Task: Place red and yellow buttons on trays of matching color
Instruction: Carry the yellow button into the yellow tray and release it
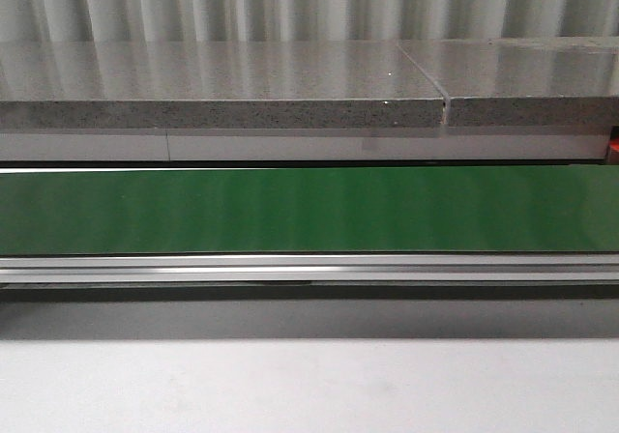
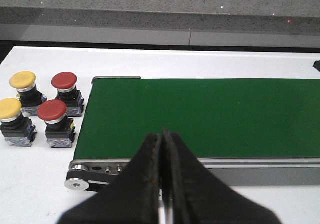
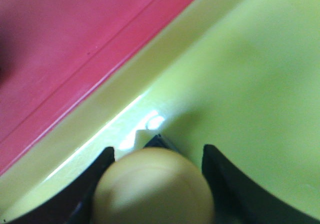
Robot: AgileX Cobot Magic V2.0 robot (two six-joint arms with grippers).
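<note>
Where trays meet: yellow button [image 3: 154, 186] over yellow tray [image 3: 250, 84].

The place looked like an industrial automation lab or factory test cell. A green conveyor belt [image 1: 309, 211] ran on an aluminium frame [image 1: 309, 269] across a white table [image 1: 309, 385], with a speckled grey stone-like counter [image 1: 222, 90] and corrugated metal wall [image 1: 290, 3] behind it. Just beyond the left gripper [image 2: 162, 149], past the belt's end roller [image 2: 80, 176], four industrial push buttons [image 2: 42, 109], two red and two yellow, stood on the table. Under the right gripper [image 3: 157, 159] lay a yellow tray [image 3: 240, 84] beside a red tray [image 3: 65, 39], plain sorting bins.
</note>
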